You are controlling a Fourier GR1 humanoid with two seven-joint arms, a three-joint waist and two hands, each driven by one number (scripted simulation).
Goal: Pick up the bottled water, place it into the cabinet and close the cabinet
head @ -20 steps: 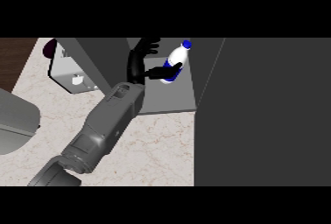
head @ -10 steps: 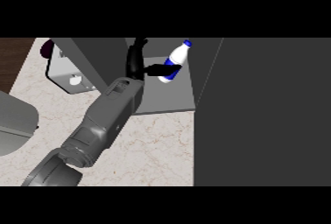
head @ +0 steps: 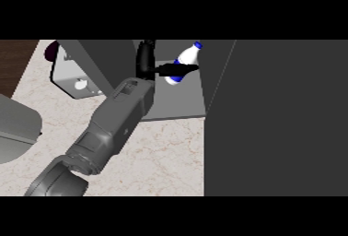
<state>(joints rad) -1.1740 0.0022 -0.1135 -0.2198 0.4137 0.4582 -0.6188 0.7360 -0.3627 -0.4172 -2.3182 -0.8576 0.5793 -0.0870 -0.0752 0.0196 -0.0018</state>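
1. Here, the dark cabinet (head: 272,115) fills the right side, its grey shelf (head: 178,103) open beside it.
2. Inside, above that shelf, sits the bottle (head: 185,62) — white, blue cap and base, tilted.
3. The left hand (head: 158,68) is open beside the bottle's middle.

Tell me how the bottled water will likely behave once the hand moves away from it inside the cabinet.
The bottled water is tall and narrow and leans in the cabinet, so it may tip unless set upright first. Its round body would probably roll if it fell on the cabinet floor. It keeps its shape, so it seems stiff.
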